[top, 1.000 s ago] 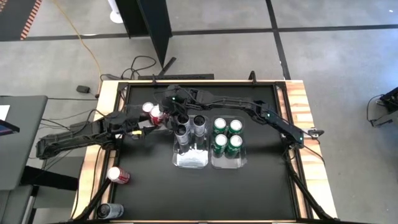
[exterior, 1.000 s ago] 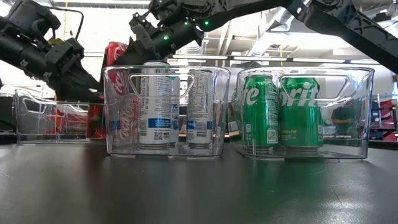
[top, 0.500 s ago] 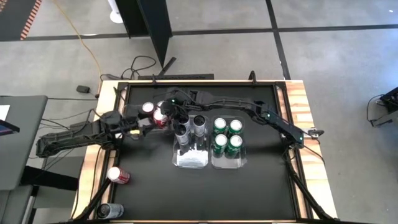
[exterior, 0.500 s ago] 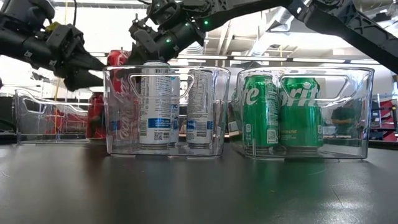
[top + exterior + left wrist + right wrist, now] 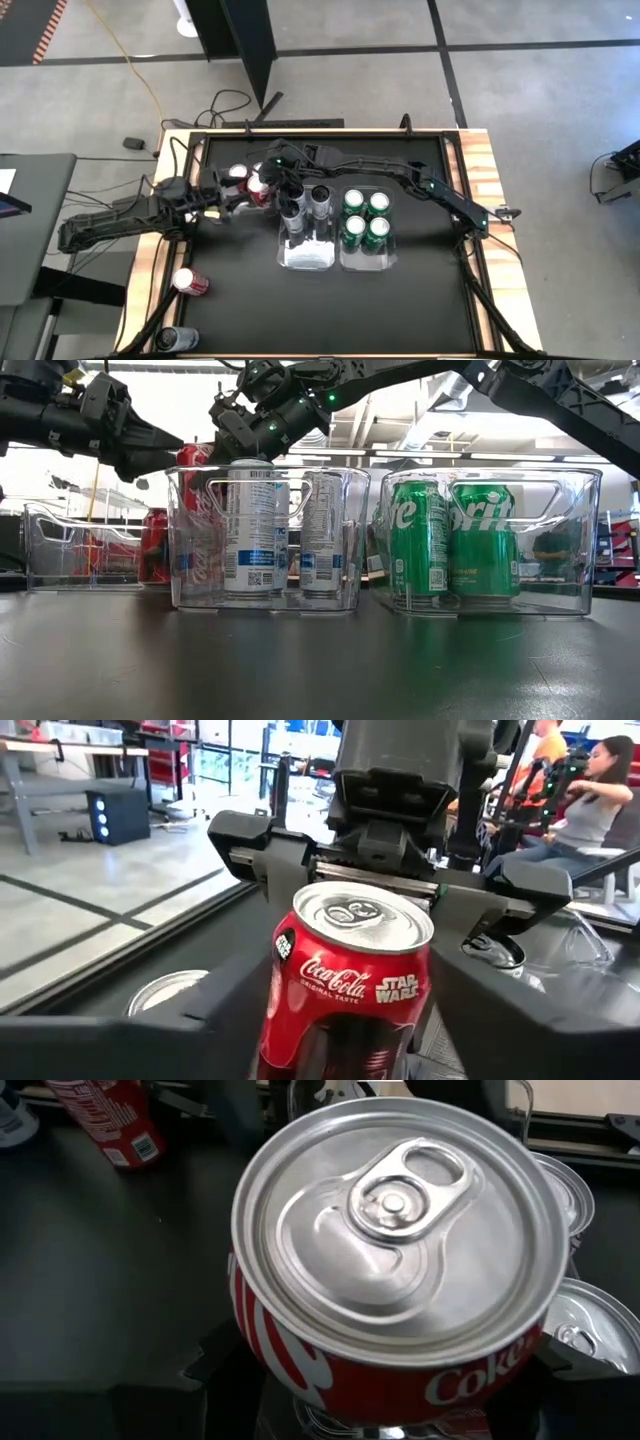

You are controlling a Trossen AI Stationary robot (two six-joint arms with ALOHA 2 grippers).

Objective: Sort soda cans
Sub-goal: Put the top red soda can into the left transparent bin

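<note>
Over the black table (image 5: 430, 300) both arms meet in the upper left of the high view. I read this as a hand-over of one red can (image 5: 350, 985), which hangs in the air above the bins, near the top left of the low view. The right gripper (image 5: 270, 182) pinches it across the body: from the left wrist view its jaws stand on either side of the can. The left gripper (image 5: 237, 196) reaches in from the left with the can between its own jaws, but I cannot tell whether they are pressing on it yet or only bracketing it. In my judgement the next move needs one firm grip confirmed before the other arm lets go. After that the can goes down upright into the bin for reds.

Of the three clear bins, the right bin (image 5: 590, 540) holds four green cans (image 5: 365, 217). The middle bin (image 5: 355, 540) holds at least two silver-grey cans (image 5: 250, 525), with room at its near end. The left bin (image 5: 60, 560) shows a red can (image 5: 152, 545) standing in it.

Two cans wait unsorted at the lower left of the high view: a loose red can (image 5: 190, 282) standing upright and a dark can (image 5: 176, 339) near the table's corner.
</note>
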